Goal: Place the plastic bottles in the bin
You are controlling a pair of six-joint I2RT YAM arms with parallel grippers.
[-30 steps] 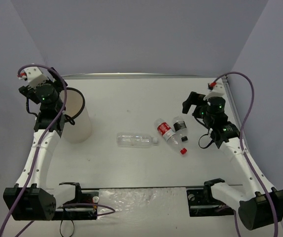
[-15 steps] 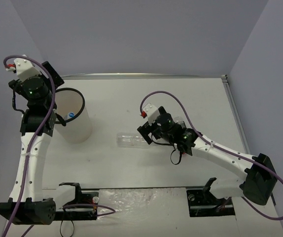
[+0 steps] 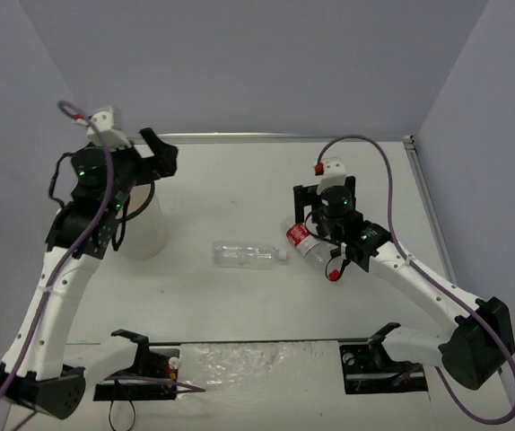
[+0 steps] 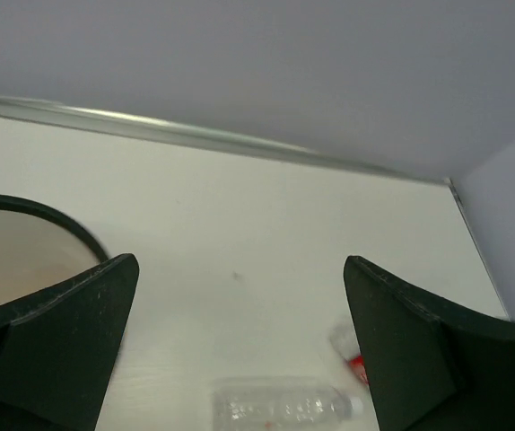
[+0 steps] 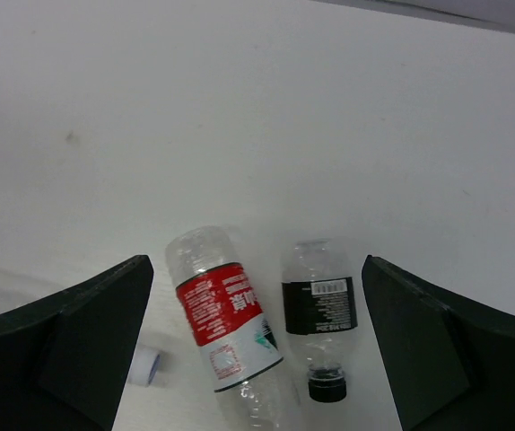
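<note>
Hovering: right jaws, wide open, above red-labelled bottle (image 5: 228, 325)
Axis: lengthwise between them, easy pinch I'd say
Left jaws: open, empty, by bin (image 3: 148, 233)

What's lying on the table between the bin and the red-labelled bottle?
The plain clear bottle, on its side, seen in the top view between bin and red-labelled bottle.

Red bottle label (image 5: 226, 310), black bottle label (image 5: 320, 305), print too small to read
</note>
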